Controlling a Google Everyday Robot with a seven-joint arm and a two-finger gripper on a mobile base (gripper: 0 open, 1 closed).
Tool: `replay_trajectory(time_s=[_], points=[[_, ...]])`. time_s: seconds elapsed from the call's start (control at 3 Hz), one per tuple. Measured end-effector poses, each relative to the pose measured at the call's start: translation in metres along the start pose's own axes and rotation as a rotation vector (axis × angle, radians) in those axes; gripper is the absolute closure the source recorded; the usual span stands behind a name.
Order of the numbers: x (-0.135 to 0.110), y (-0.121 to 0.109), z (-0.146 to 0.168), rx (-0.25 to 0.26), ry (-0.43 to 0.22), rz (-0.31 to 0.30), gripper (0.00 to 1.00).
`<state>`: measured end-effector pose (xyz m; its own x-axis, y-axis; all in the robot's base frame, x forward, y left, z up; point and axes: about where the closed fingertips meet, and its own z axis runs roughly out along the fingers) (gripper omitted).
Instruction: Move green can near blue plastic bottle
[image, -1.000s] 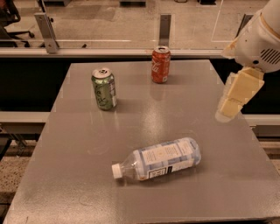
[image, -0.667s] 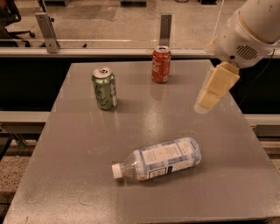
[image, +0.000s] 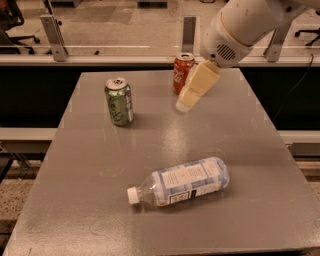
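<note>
An office-like lab: grey table (image: 90, 200), glass partition (image: 120, 30), swivel chair (image: 12, 20) behind; gripper (image: 186, 101) hovering over the table's far side.

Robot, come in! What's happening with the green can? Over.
Tool hovering beside the red can. Green can upright, untouched, apart from bottle lying on its side. Nothing between tool and green can.

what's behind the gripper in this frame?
The gripper hangs over the far side of the table, right of the green can. Behind it stands the red can; its right side is covered.
</note>
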<state>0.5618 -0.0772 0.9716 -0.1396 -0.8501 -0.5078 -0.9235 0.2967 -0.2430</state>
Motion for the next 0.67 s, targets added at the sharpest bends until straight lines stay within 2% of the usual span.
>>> replay_trajectory(time_s=[0.67], points=[[-0.055,-0.018,0.055,-0.027,-0.077,-0.021,0.0]])
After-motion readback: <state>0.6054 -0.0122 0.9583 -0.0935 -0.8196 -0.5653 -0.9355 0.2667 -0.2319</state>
